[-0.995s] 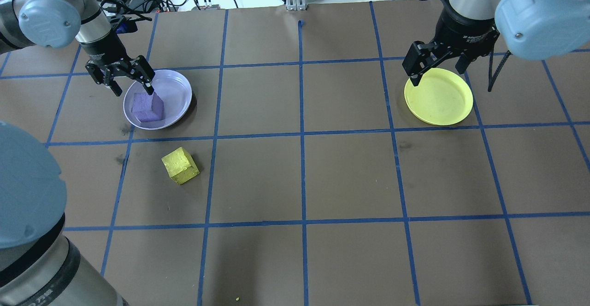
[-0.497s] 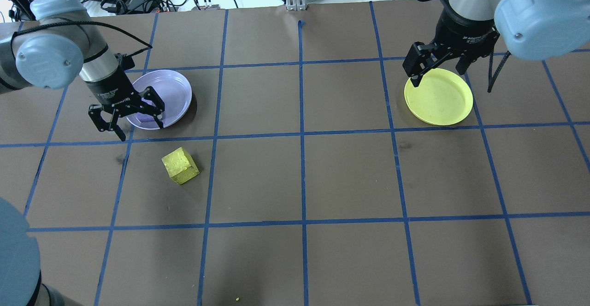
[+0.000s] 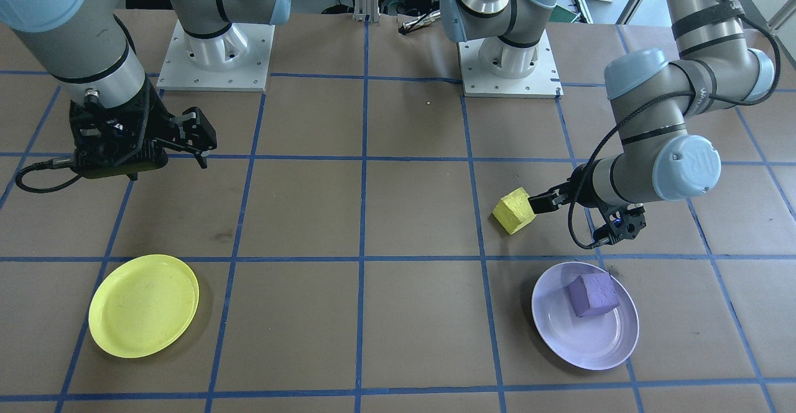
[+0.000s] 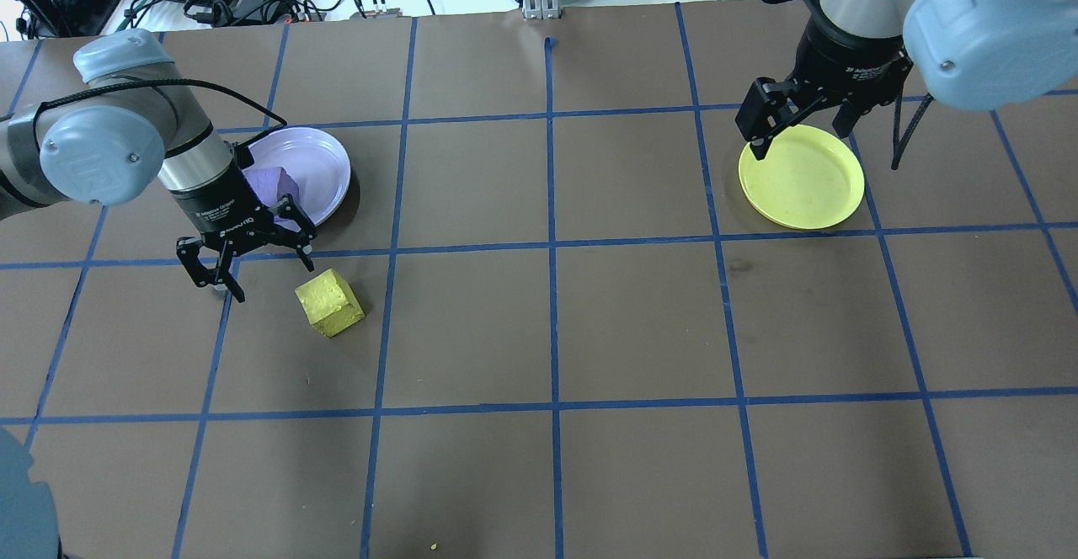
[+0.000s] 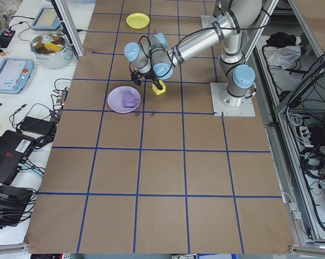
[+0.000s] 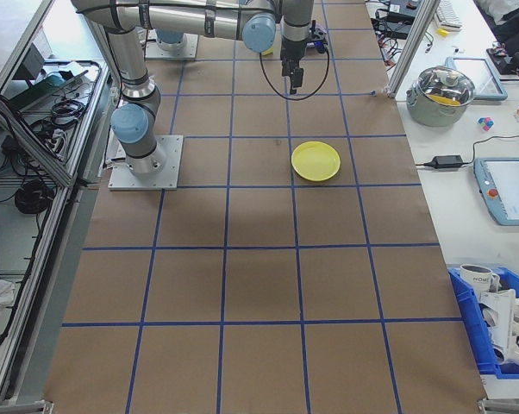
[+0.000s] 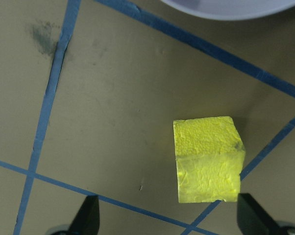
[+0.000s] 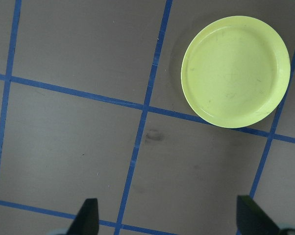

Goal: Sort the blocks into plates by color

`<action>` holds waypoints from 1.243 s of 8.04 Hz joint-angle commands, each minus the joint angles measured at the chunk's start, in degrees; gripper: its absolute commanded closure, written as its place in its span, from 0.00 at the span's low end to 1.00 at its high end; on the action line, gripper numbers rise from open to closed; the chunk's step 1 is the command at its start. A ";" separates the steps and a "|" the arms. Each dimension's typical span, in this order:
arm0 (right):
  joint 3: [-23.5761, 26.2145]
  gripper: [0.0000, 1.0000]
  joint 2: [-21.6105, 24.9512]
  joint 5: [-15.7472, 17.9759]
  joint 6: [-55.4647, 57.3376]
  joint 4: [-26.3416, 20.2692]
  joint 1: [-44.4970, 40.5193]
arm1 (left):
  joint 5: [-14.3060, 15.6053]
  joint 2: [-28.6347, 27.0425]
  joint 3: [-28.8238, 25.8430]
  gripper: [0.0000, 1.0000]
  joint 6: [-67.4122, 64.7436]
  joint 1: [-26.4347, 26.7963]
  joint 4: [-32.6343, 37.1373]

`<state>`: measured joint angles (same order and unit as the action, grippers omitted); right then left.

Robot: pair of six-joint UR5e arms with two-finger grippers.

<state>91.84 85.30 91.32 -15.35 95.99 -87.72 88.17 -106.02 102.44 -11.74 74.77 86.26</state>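
Step in hand (judged): L gripper (image 4: 253, 266) acquires the yellow block (image 4: 330, 302).

Status:
- Purple block (image 3: 593, 295) lies in the lavender plate (image 3: 563, 332); that half looks done.
- Yellow block sits on the table, just beside the lavender plate, well apart from the yellow plate (image 4: 801, 176).
- L gripper: jaws spread wide, empty, hanging beside the block on the robot's left, not over it. In the wrist view the block (image 7: 208, 159) sits off-centre, close to one fingertip.
- R gripper (image 4: 800, 121): jaws wide, empty, high above the table beside the yellow plate.

Procedure, recommended:
1. Shift L gripper sideways until the block is centred betw. the fingers.
2. Block sits rotated vs. the grid lines; rotate wrist so pads meet two flat opposite faces, not corners.
3. Descend w/ jaws wide; stop short of the table.
4. Close gently: foam-like surface prob. compresses.
5. Lift clear of the lavender rim before traversing.

Caution: yellow plate is on the R side; long reach or hand-over likely req'd.
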 commanded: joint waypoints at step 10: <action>0.00 0.00 -0.31 0.00 0.05 0.08 0.00 | -2.30 -5.69 2.32 0.01 3.48 2.92 -6.01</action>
<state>91.84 85.00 91.33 -15.37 95.98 -87.71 85.96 -110.48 104.23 -8.48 77.71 80.27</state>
